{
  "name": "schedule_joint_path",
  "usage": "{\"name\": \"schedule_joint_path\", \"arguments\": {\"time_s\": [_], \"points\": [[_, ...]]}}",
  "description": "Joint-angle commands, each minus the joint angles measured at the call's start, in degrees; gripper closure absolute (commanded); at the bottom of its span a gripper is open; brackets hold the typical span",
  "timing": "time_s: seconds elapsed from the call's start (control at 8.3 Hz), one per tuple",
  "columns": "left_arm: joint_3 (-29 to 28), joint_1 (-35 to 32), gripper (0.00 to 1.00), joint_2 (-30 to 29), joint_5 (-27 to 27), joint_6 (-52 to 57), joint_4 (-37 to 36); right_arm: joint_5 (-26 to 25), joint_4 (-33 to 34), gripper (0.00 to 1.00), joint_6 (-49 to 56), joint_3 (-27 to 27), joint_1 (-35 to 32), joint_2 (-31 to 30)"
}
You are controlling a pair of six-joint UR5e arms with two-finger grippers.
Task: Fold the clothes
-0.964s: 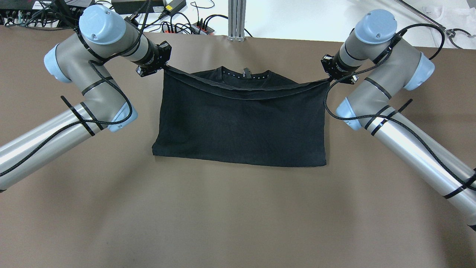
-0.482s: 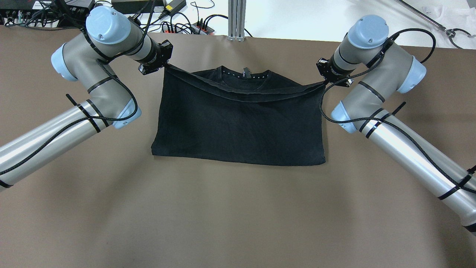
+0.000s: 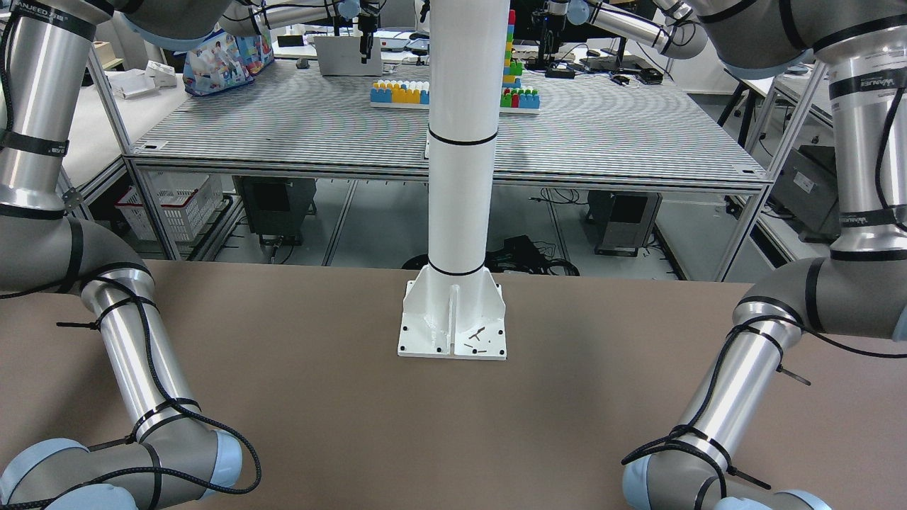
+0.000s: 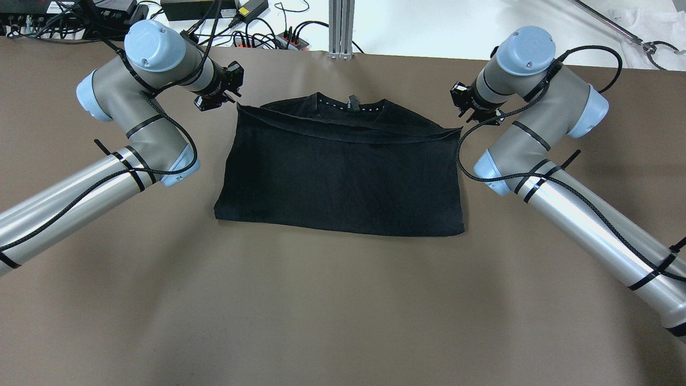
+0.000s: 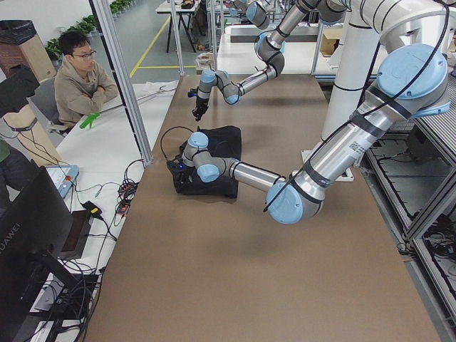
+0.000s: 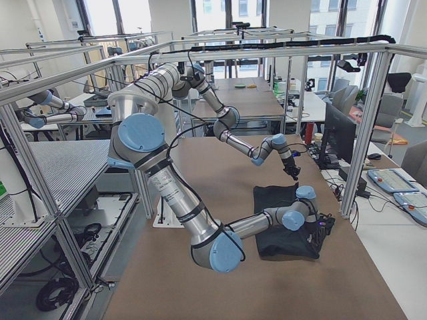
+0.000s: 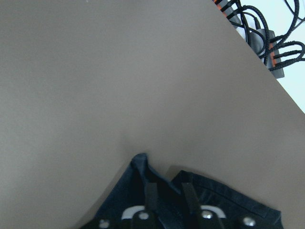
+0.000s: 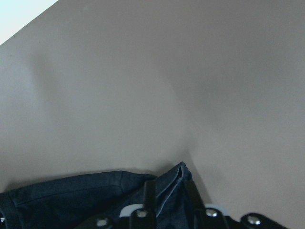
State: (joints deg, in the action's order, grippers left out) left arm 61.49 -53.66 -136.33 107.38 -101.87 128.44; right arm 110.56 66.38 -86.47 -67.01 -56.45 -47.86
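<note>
Clothes, one plain black, thin, matte fabric garment [image 4: 343,177], are found lying flat on the brown table [image 4: 343,311], centred between the arms. One fold is judged done: the near edge is a clean crease, and the doubled layer ends just short of the studded collar [image 4: 351,104]. At the far corners, the left gripper [image 7: 168,187] and the right gripper [image 8: 169,187] are seen with jaws parted, gripping nothing. Further folds are judged outstanding.

Clothes [image 4: 343,177] lie on the table's [image 4: 343,311] far half.
</note>
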Motion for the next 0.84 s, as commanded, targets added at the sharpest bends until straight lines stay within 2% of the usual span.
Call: {"name": "schedule_joint_path", "arguments": {"time_s": [0.0, 0.12, 0.24, 0.48, 0.72], "points": [[-0.6, 0.0, 0.34, 0.4, -2.2, 0.4, 0.4, -0.2, -3.7, 0.33, -2.7, -1.1, -0.3, 0.0], [-0.5, 0.2, 0.32, 0.2, -2.2, 0.4, 0.4, 0.2, -4.1, 0.32, -4.3, -3.8, -0.4, -0.9], [-0.2, 0.3, 0.31, -0.1, -2.2, 0.3, 0.4, 0.4, -4.1, 0.31, -6.9, -9.5, 0.5, -5.1], [-0.4, 0.5, 0.31, 0.0, -2.4, 0.5, 0.2, 0.4, -4.2, 0.31, -9.3, -23.5, 5.5, -16.7], [-0.5, 0.4, 0.31, 0.1, -2.4, 1.1, 0.0, 0.3, -6.7, 0.31, -10.5, -33.2, 8.9, -27.0]]}}
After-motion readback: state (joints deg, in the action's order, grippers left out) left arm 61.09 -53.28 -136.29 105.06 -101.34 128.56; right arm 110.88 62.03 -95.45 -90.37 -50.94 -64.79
